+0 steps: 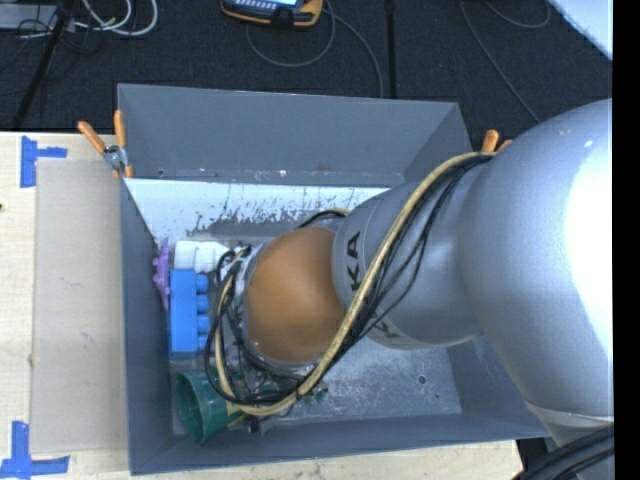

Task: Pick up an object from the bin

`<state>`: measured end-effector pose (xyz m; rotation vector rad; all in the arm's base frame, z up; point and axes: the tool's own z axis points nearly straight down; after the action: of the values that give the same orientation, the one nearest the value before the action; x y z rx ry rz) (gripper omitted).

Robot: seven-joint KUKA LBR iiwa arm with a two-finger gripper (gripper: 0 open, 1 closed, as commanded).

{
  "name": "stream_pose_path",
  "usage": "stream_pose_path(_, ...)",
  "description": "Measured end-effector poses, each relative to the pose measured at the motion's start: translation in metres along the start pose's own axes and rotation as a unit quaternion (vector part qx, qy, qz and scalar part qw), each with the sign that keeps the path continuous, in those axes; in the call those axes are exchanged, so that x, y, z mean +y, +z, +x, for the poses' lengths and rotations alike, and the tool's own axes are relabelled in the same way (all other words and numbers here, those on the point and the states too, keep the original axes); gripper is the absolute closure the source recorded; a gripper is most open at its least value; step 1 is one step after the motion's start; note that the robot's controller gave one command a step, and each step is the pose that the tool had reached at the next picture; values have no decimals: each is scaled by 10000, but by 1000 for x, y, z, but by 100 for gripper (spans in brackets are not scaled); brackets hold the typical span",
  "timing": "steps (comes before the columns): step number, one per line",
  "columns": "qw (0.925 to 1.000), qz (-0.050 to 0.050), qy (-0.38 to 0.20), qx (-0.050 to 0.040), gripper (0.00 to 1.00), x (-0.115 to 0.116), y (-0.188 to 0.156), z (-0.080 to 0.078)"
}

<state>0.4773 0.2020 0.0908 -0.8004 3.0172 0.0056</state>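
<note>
The dark body of my gripper [233, 364] shows low in the bin's left half, under the arm's orange cover. Just to its left a blue studded block [184, 313] lies lengthwise along the left wall. A dark green cup [199, 409] lies on its side at the front left corner, right below the gripper and touching the cables. Behind the blue block rests a white cylinder [196, 256], and a small purple thing [160, 269] is wedged against the left wall.
The arm and its cables reach in from the right and cover the middle and right of the bin. Bare grey floor shows at the front right and along the back wall.
</note>
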Motion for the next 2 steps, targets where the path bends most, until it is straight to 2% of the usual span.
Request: stream_pose_path(2,10000,-1,8,-11,100,0,-17,-1)
